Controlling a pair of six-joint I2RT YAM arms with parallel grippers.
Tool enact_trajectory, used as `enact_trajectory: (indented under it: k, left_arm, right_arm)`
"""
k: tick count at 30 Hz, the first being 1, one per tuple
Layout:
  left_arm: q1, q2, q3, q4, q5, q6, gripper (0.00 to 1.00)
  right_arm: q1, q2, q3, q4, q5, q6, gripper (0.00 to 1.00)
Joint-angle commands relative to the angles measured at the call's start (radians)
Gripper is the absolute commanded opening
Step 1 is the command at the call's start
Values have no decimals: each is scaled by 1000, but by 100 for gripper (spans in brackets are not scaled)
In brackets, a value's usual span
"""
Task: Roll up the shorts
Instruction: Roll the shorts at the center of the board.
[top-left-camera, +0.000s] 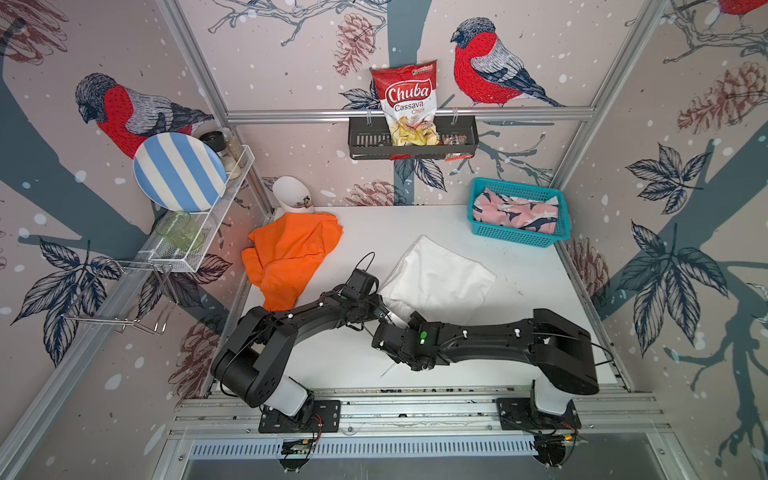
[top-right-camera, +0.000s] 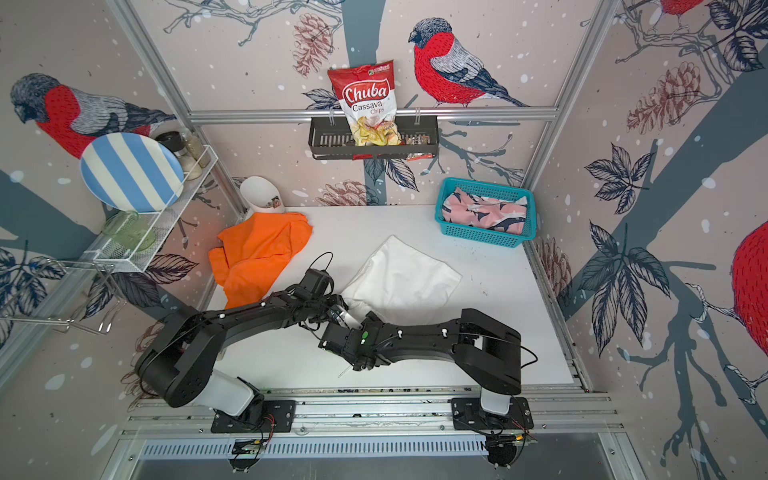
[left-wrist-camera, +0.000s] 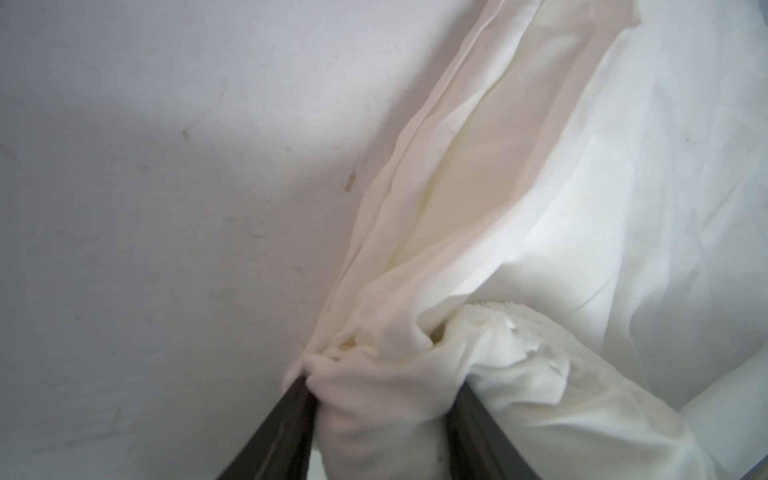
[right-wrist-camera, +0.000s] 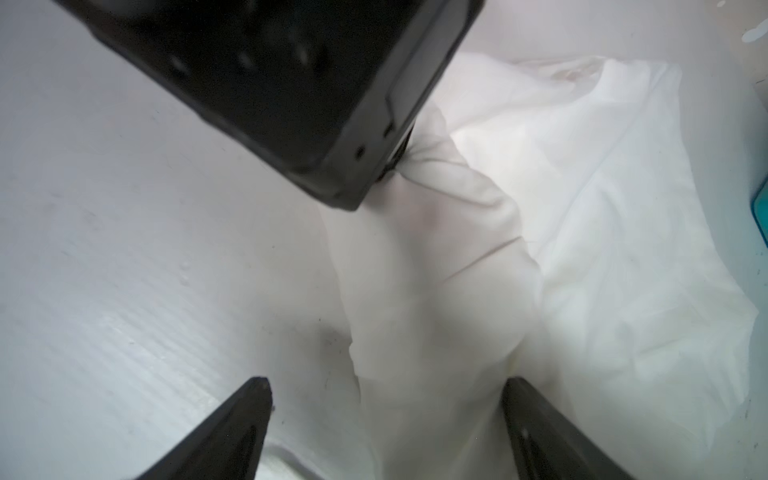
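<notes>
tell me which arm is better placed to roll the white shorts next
Left, likely: the left gripper is clamped on a bunched end of the white shorts; the right gripper stands open, gripping nothing.

My cell, as inspected: three walls in pale pink wallpaper (top-left-camera: 291, 62) printed with red-breasted bullfinches (top-left-camera: 486, 70), pine cones and blue-grey branches, framed by aluminium rails (top-left-camera: 291, 115). The surface I work over is a white table (top-left-camera: 415, 224), faintly stained and evenly lit. Left wall: a white wire shelf (top-left-camera: 195, 255) carrying a blue-and-white striped plate (top-left-camera: 178, 172), jars (top-left-camera: 226, 149) and a green glass (top-left-camera: 178, 230). Far wall: a black rack (top-left-camera: 365, 139) holding a Chuba chips bag (top-left-camera: 409, 99).
</notes>
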Motion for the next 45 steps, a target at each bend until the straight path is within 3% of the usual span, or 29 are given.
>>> enact_trajectory:
  k: [1, 7, 9, 16, 20, 22, 26, 32, 39, 45]
  left_arm:
    - [5, 16, -7, -93, -6, 10, 54]
    - [13, 32, -5, -90, 2, 22, 54]
    - [14, 37, 2, -96, 5, 34, 55]
    - [38, -7, 6, -106, 2, 48, 63]
    - [96, -31, 10, -122, -5, 65, 65]
    - [124, -49, 13, -124, -28, 73, 65]
    - [143, -103, 42, -159, -107, 80, 66]
    - [142, -253, 75, -237, -75, 56, 71]
    - [126, -348, -3, -253, 80, -17, 78]
    - [-5, -376, -82, -204, 80, -149, 81]
  right_arm:
    - [1, 58, -19, -12, 16, -36, 93]
    - [-28, 121, -83, 14, 39, -31, 96]
    - [-53, 126, -101, 37, 3, -29, 92]
    - [-95, 81, -108, 103, -287, -60, 31]
    - [-135, 26, -135, 191, -568, -25, 9]
    - [-172, -7, -168, 265, -704, 15, 3]
    - [-265, -50, -260, 474, -978, 146, 0]
    - [-367, -89, -401, 763, -1200, 316, 0]
    - [-461, -80, -495, 862, -1253, 388, 0]
    - [-461, -70, -474, 815, -1196, 379, 0]
